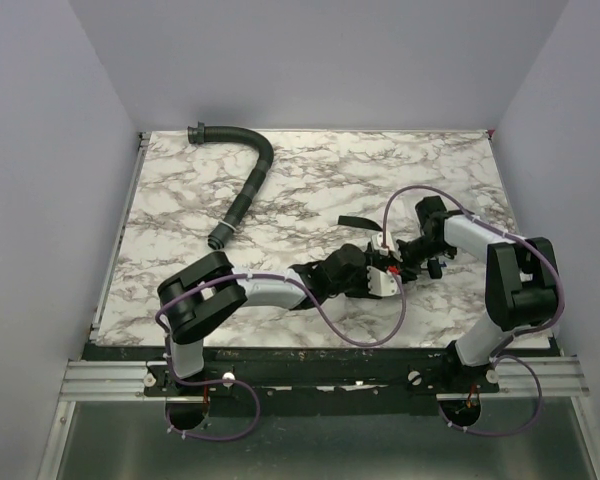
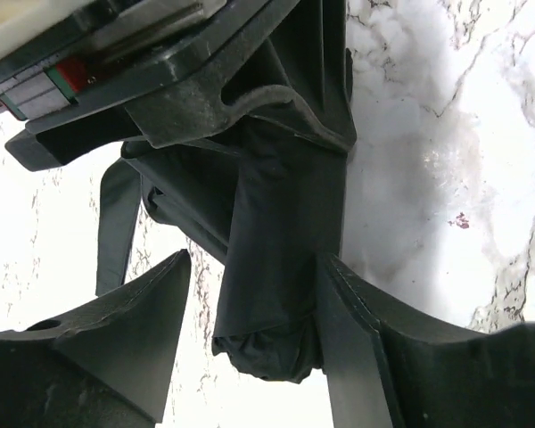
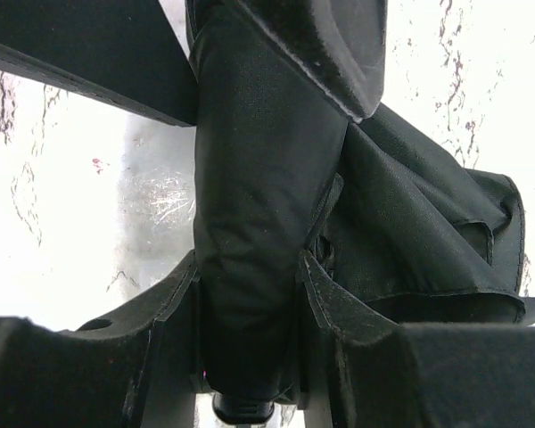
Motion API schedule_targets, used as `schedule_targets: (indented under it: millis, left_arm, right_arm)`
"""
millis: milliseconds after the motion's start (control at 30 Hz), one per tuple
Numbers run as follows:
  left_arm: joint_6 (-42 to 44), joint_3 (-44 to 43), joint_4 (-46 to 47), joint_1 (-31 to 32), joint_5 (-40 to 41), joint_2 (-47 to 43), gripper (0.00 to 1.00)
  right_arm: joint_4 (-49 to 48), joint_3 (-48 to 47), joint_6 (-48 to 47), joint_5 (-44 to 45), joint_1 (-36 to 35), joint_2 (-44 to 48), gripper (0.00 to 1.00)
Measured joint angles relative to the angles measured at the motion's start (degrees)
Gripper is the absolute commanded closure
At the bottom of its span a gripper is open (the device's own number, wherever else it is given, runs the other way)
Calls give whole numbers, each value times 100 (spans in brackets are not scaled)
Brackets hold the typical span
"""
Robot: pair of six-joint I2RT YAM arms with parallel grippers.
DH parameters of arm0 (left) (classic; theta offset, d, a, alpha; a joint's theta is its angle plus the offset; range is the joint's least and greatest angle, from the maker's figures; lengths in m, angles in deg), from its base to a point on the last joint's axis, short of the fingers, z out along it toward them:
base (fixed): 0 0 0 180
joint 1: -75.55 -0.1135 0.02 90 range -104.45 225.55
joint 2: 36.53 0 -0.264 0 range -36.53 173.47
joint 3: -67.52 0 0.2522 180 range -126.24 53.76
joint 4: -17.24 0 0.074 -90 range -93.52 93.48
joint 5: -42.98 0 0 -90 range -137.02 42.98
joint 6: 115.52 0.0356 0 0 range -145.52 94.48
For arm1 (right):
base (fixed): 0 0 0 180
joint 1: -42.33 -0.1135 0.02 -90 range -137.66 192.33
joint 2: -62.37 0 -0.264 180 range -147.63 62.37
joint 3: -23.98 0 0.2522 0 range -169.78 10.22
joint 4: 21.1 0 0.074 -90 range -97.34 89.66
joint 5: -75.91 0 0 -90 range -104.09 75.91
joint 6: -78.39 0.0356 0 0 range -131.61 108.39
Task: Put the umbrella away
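The umbrella [image 2: 276,223] is a short black fabric bundle lying on the marble table [image 1: 200,200], between my two grippers near the front middle. Its loop strap [image 1: 355,221] trails toward the back. My right gripper [image 3: 250,259] is shut on the umbrella [image 3: 250,152], both fingers pressed into the fabric, with a small black end cap [image 3: 242,410] showing below. My left gripper [image 2: 254,259] straddles the bundle's other end. The fabric touches its right finger [image 2: 374,348], and a gap remains at its left finger [image 2: 125,330]. Loose canopy folds [image 3: 428,232] bulge to one side.
A black ribbed curved hose [image 1: 250,185] lies at the back left of the table. The two grippers [image 1: 380,265] almost touch each other. Grey walls enclose the table on the left, back and right.
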Motion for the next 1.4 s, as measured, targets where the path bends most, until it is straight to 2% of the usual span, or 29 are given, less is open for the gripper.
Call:
schedule_targets:
  millis: [100,167,300,533,933,1167,1233,1333,1400]
  left_arm:
    - [-190,-4,13,-11,-11,-4,24]
    - [-258,170,262,-15,-74,-22,21]
    - [-511,1043,940,-59,-304,-146,19]
    - [-892,1906,1530,-282,-715,-656,18]
    - [-1449,1792,1963,-341,-1401,-710,19]
    - [-1829,1480,2177,-341,-1624,-264,38]
    - [-1910,1370,2162,-341,-1659,-70,49]
    - [-2000,1261,2140,-348,-1727,160,79]
    - [-2129,1178,2079,-369,-1840,223,83]
  right_arm:
    - [50,-50,4,11,-2,-42,76]
    - [92,-92,63,44,-31,-59,76]
    - [234,-39,59,33,-304,-20,76]
    - [332,188,-94,-33,-374,184,76]
    - [367,304,-166,-31,-378,302,76]
    - [389,280,-162,-42,-378,280,76]
    - [398,273,-162,-42,-378,275,76]
    - [431,273,-151,-39,-382,275,71]
    - [481,256,-144,-33,-374,275,61]
